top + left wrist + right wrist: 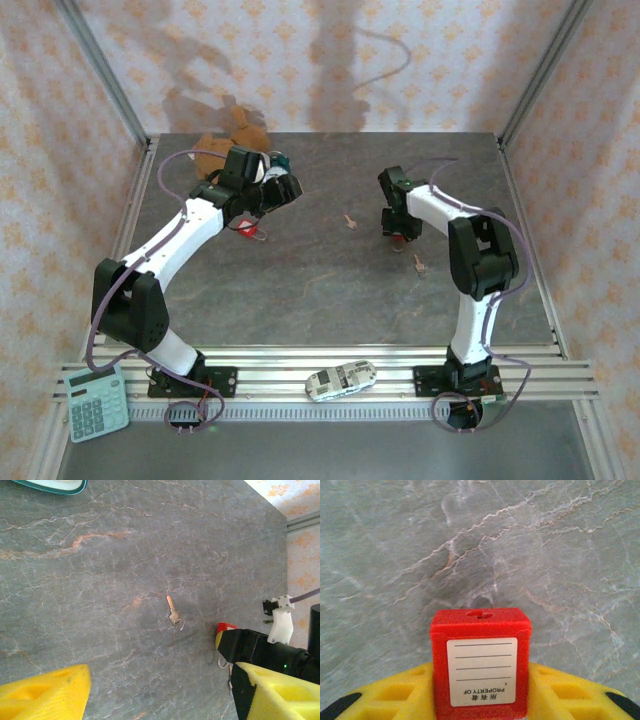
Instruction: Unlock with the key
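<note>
A red padlock (480, 665) with a white label sits between the yellow fingers (395, 695) of my right gripper (480, 672), which is still part open; its keyhole (480, 614) faces away from the camera. From above, the right gripper (398, 232) is right of centre. A small key (350, 221) with a wire ring lies flat on the grey table, left of the padlock (397, 237). My left gripper (278, 188) hovers open and empty, and the key (174, 615) lies ahead of its spread fingers (45, 695). The left wrist view also shows the padlock (226, 626).
A second key (419, 265) lies just in front of the right gripper. A small red-and-white item (248, 228) lies under the left arm. A brown plush toy (235, 135) and a teal-rimmed object (280, 160) sit at the back left. A calculator (97, 402) and toy car (340, 380) rest on the near rail.
</note>
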Controlling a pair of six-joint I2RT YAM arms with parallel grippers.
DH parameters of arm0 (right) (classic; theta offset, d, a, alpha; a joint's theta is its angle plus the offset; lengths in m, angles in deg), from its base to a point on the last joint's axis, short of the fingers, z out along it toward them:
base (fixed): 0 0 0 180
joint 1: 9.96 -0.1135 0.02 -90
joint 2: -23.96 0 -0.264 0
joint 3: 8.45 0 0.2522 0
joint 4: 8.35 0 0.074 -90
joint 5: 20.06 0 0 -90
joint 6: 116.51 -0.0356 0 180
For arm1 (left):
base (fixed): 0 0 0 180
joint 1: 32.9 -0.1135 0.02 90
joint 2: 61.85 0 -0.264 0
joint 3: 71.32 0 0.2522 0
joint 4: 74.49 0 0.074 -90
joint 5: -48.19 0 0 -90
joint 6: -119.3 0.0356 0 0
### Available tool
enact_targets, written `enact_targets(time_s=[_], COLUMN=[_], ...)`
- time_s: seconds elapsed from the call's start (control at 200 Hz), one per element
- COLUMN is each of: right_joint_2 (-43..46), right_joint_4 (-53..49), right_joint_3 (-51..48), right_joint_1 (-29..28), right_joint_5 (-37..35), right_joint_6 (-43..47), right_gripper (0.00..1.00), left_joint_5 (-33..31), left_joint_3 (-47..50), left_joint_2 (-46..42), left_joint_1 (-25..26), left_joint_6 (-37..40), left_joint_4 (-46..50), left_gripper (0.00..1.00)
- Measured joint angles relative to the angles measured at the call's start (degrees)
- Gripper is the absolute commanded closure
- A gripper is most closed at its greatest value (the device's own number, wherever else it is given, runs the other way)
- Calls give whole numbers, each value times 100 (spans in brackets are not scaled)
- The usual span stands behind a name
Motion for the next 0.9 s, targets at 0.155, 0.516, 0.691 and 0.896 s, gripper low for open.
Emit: enact_targets(time_s=[0.155,0.516,0.691,0.896], right_joint_2=[542,-507,-337,15], right_joint_4=[9,155,-98,-195], right_joint_3=[-245,400,402,297], right_joint_1=[-1029,-3244,-2966,-2323], right_joint_5=[-254,-413,-896,-1292], right_joint_6=[-328,-1150,-1150,-1268], right_gripper=[54,48,32,25], left_joint_5=[-4,-811,-1043,-1060], left_joint_3=[-4,9,9,9], left_joint_2=[0,-516,-686,-686], left_joint_1=[-22,-168,-184,-195], left_joint_6=[-2,33,118,151], left_joint_4=[0,2,4,7], left_gripper=[25,24,24,24])
